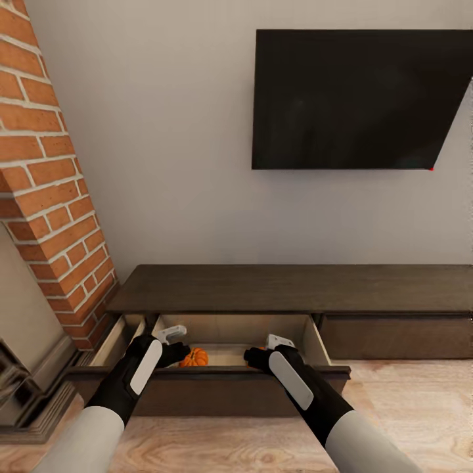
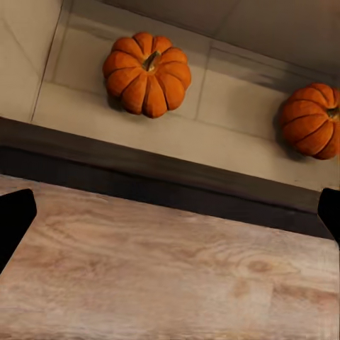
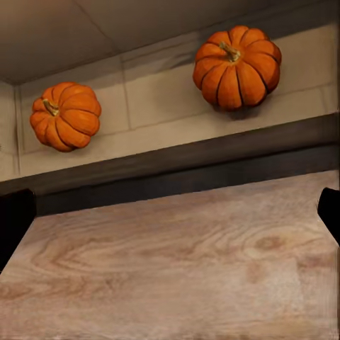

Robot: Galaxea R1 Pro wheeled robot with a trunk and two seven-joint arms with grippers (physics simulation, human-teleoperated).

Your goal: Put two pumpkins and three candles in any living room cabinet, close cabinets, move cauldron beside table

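both grippers [image 1: 180, 355] [image 1: 253, 357] spread, empty | two orange ribbed pumpkins [image 2: 147, 73] [image 2: 310, 119], pale open drawer [image 1: 223, 386]

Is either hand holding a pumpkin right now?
No: in the left wrist view both pumpkins lie free on the open cabinet drawer's pale floor.

Matt dark wood-grain cabinet [image 1: 289, 289]; smooth ribbed pumpkins [image 2: 147, 74]; pale wood-plank floor [image 1: 407, 401].
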